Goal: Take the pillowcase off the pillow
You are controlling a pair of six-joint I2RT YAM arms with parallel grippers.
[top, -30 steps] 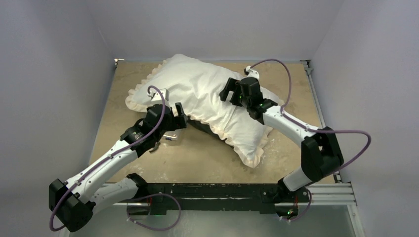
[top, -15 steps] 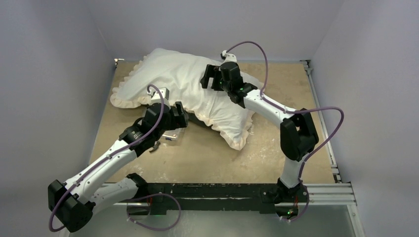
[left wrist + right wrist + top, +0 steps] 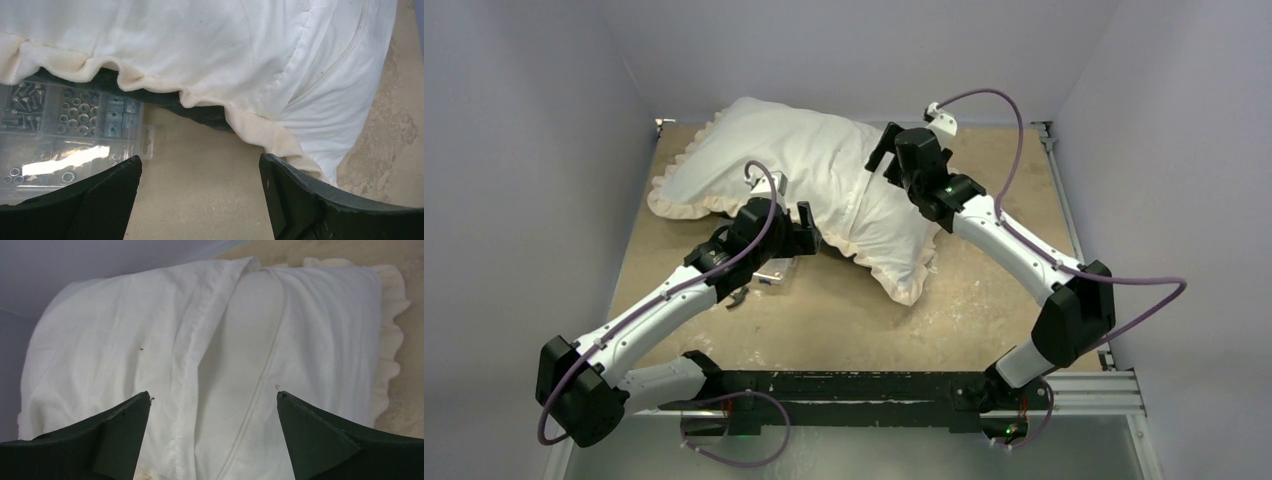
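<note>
Worn tan tabletop point(image 3: 984, 300): carries the whole work.

Limp white fabric pillowcase point(image 3: 804, 170) with cream ruffled frill point(image 3: 150, 82): lies across the far half of the table, white side up. Its dark grey quilted underside point(image 3: 200, 107) shows beneath the near edge.

Plump plain white pillow point(image 3: 235, 355): inside the cover. It appears bare between the overlapping flaps at the right end, though flap and cushion are hard to separate there.

Right gripper point(image 3: 212, 400): hovers over that opening, jaws wide, holding nothing.

Left gripper point(image 3: 197, 170): well above the near frill, jaws wide, nothing between them.

Clear plastic compartment box point(image 3: 65, 130) of screws and nuts: partly tucked under the frill, just left of the left gripper.

Judgement: no grip is yet made. The right gripper should pinch the hemmed flap point(image 3: 187, 365) alone, not the cushion. The left gripper should take one layer of frill clear of the box, so the two arms can pull apart.
</note>
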